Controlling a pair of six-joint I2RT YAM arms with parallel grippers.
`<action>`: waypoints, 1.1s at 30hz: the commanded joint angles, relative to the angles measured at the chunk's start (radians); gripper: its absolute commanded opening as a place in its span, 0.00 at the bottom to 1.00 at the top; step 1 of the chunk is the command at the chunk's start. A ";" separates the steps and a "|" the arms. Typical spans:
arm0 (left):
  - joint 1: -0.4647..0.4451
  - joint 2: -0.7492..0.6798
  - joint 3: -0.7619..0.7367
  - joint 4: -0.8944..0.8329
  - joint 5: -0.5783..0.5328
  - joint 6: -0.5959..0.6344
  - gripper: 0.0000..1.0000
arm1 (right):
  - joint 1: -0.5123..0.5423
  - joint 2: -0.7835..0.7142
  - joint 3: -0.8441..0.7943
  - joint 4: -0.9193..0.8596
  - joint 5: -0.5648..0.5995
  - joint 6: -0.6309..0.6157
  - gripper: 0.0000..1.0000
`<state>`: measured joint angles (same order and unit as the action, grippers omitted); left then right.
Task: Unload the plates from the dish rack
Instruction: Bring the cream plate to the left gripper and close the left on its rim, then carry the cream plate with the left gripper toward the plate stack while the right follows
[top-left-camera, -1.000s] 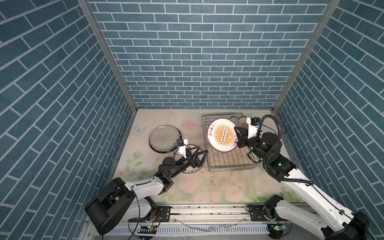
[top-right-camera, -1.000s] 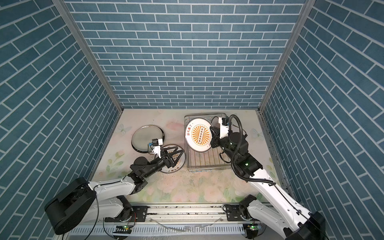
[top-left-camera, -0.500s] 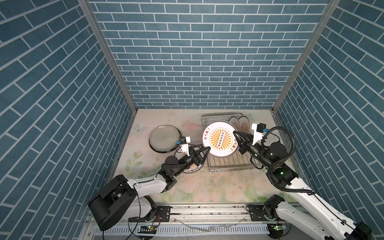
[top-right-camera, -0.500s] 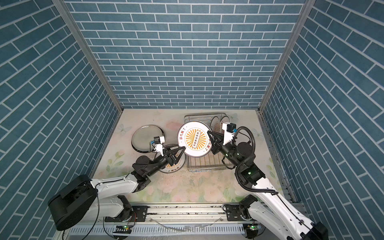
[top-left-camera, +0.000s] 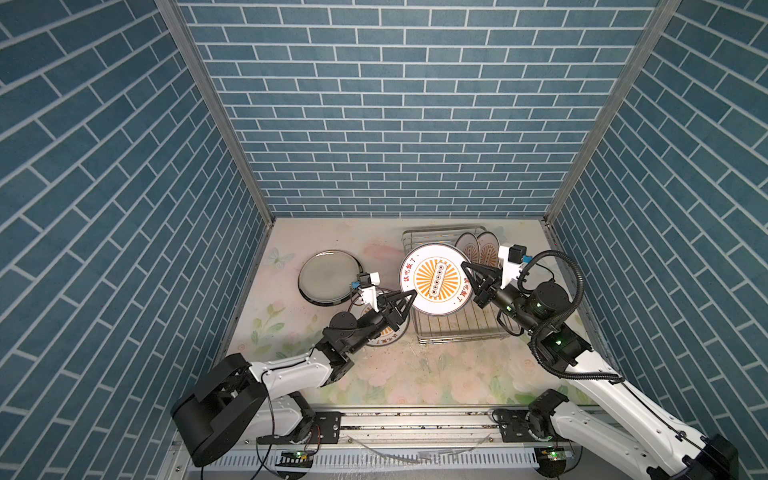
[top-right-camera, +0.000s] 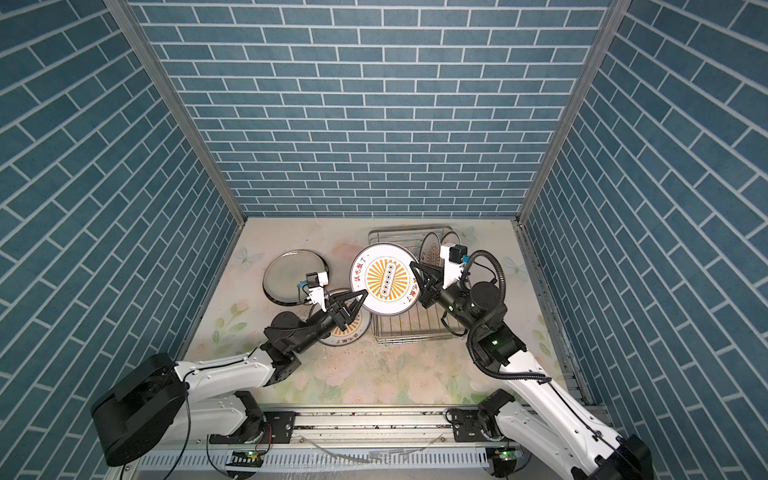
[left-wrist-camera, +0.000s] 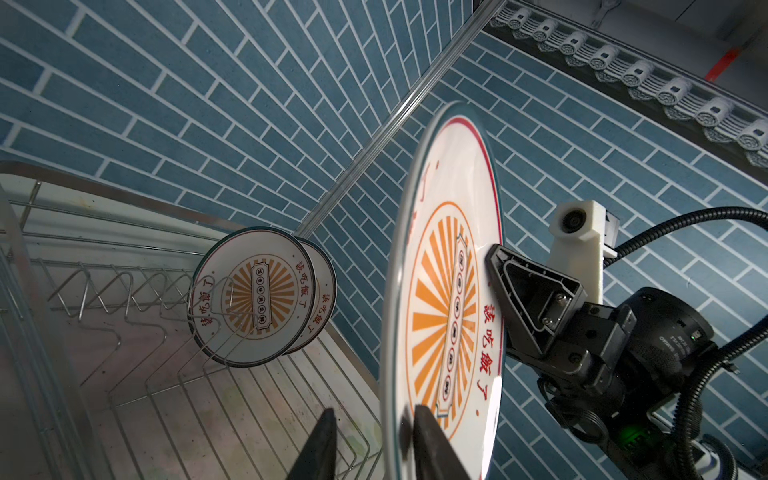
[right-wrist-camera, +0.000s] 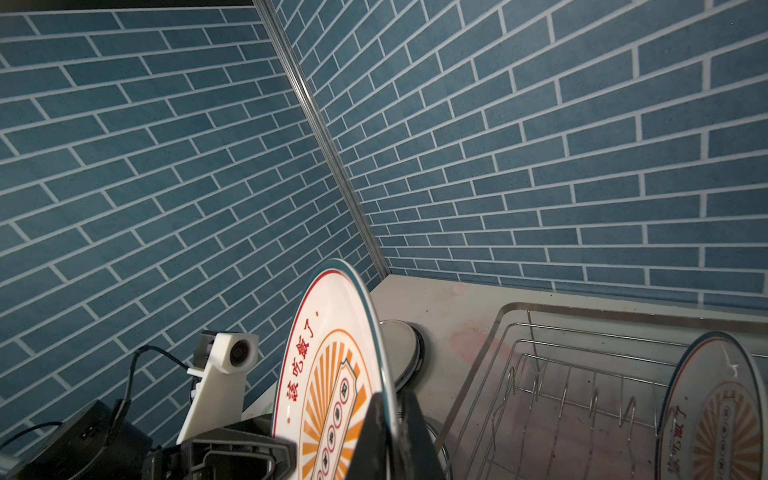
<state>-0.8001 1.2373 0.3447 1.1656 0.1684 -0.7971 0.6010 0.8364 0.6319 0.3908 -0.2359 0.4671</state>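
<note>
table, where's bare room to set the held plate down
Bare: the front strip between dish rack and rail, and the back patch between grey plate and rack. Crowded: the flat sunburst plate under the left gripper, by the held plate.

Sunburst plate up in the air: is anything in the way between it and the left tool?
Nothing visible is. The rim of the raised sunburst plate sits between the two fingers of the left tool, with a gap showing beside one finger. The right tool pinches the opposite rim, away from them.
</note>
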 joint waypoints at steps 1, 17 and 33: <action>-0.002 -0.024 0.016 -0.032 -0.020 0.002 0.24 | -0.004 0.010 0.018 0.087 -0.019 0.045 0.00; -0.004 -0.021 0.032 -0.064 0.009 -0.030 0.03 | -0.003 0.077 0.039 0.103 -0.022 0.048 0.00; -0.005 -0.050 0.033 -0.138 -0.031 -0.075 0.00 | -0.003 0.113 0.023 0.144 -0.024 0.047 0.14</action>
<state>-0.7971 1.1915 0.3599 1.0794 0.1310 -0.9173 0.5926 0.9466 0.6346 0.4709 -0.2504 0.4759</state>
